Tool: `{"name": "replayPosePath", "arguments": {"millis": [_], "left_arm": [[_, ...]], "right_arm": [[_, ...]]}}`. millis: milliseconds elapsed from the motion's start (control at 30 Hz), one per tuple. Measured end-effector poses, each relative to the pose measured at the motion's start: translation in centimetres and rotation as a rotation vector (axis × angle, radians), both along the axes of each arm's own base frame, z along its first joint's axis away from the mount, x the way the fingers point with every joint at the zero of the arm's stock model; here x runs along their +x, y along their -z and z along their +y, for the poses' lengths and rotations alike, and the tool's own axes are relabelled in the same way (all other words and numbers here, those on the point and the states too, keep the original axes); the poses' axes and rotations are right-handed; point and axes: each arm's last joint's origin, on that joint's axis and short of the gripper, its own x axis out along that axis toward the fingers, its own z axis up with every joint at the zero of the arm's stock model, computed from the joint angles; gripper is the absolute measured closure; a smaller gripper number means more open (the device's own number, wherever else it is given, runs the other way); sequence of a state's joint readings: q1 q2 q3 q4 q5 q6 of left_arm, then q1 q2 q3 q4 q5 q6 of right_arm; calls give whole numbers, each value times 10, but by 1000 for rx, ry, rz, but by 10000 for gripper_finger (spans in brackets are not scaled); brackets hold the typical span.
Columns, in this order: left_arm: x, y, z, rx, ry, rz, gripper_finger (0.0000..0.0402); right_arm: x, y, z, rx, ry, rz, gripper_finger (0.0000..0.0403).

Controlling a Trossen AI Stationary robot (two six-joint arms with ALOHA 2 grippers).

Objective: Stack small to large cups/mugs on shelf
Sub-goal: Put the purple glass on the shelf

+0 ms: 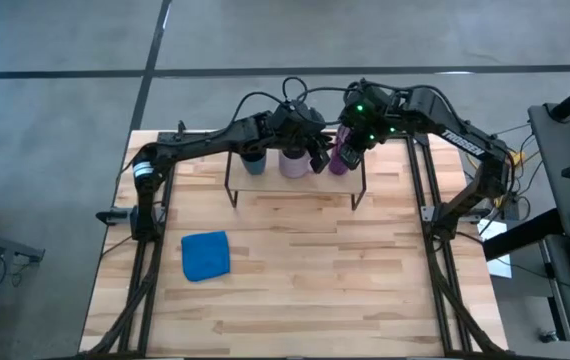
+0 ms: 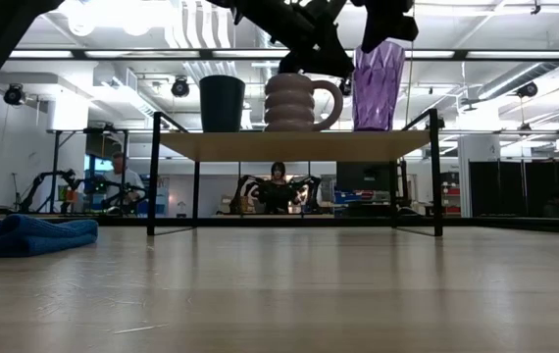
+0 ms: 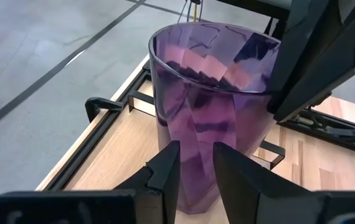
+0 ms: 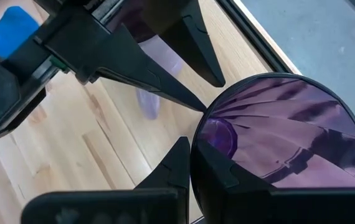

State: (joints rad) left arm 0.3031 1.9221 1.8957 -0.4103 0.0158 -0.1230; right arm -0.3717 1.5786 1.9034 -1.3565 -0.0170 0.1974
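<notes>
The shelf (image 1: 295, 190) stands at the table's far middle. On its board (image 2: 294, 145) stand, in a row, the small dark blue cup (image 2: 222, 103), the lavender ribbed mug (image 2: 294, 101) with its handle toward the tumbler, and the tall purple tumbler (image 2: 378, 86). My right gripper (image 4: 193, 165) is shut on the tumbler, coming from above (image 1: 350, 148). My left gripper (image 3: 196, 162) hangs between mug and tumbler (image 1: 317, 157). It is open by a narrow gap, empty, and points at the tumbler's wall (image 3: 202, 124). My right gripper holds the tumbler by its rim (image 4: 197, 134) on the near side. One finger (image 4: 176, 163) is outside the wall and the other inside. The fingers point down from above. The tumbler stands upright with its base on the shelf board.
A crumpled blue cloth (image 1: 205, 255) lies on the table's near left and also shows in the low view (image 2: 25, 235). The bare wooden tabletop (image 1: 345, 270) spreads in front of the shelf. People sit in the room behind the table.
</notes>
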Motion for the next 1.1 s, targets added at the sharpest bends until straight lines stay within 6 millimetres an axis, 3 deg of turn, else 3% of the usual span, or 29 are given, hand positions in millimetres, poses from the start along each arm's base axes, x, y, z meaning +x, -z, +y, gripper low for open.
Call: {"name": "replayPosePath", "arguments": {"millis": [333,933,1100], "left_arm": [[-2,-3,2,4,-7,-6,318],[-3,-4,2,5,-10,-7,318],[-12,-5,0,8,-45,61,318]], "right_arm": [[2,1,0,11,-7,-1,390],[6,1,-1,14,-7,-31,320],[6,1,-1,13,-4,-33,314]]}}
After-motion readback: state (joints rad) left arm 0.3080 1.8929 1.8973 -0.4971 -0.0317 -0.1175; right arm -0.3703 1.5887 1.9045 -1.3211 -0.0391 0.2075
